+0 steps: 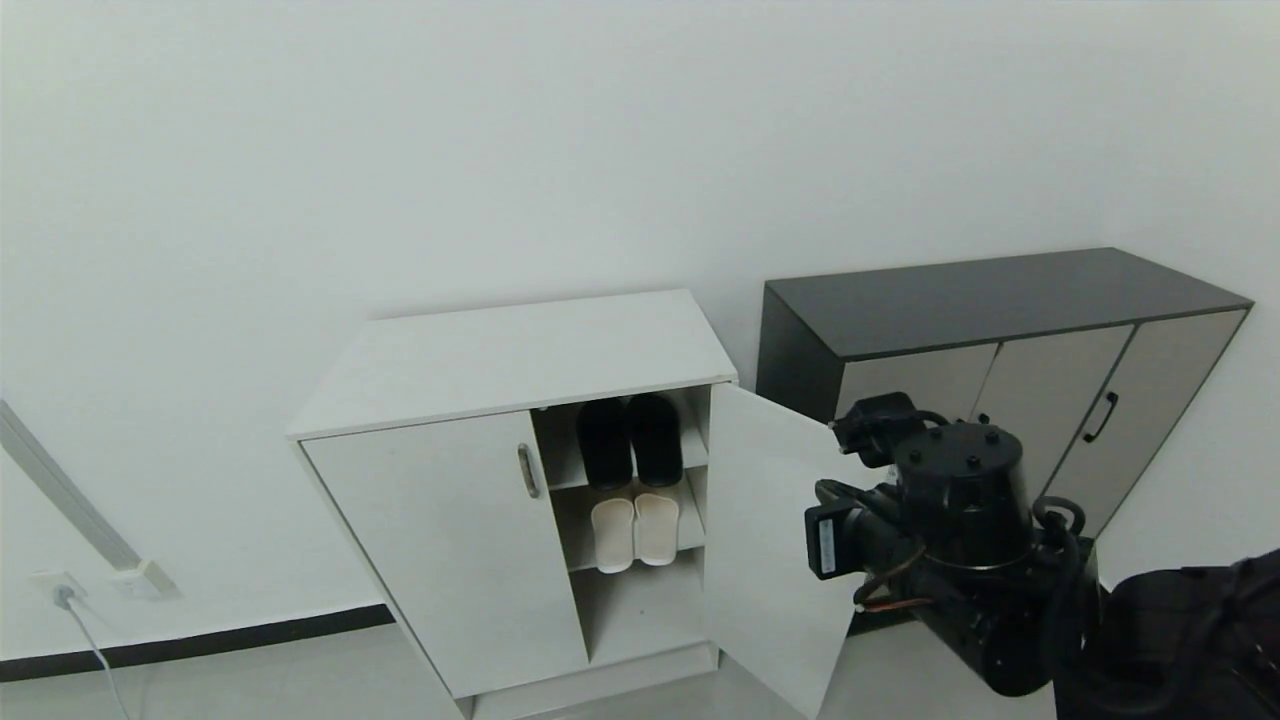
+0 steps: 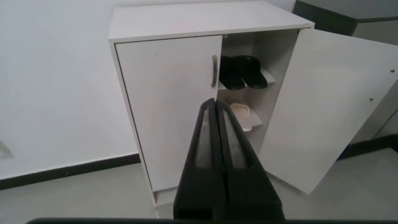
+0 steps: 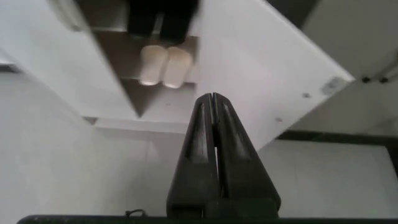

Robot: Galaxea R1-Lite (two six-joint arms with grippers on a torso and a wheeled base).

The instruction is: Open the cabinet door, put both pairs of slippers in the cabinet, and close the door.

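White laminate cabinet (image 1: 510, 350) is standing with its right door (image 1: 770, 540) hanging open; black rubber slippers (image 1: 630, 440) are sitting on its upper shelf, cream slippers (image 1: 634, 530) below. Left end effector (image 2: 216, 109) and right end effector (image 3: 212, 99) are hanging pressed together, empty. Only closing seems left.

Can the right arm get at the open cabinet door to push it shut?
Probably yes: the shut right gripper points at the open door with nothing between, and the black slippers and white slippers sit inside, clear of its swing.
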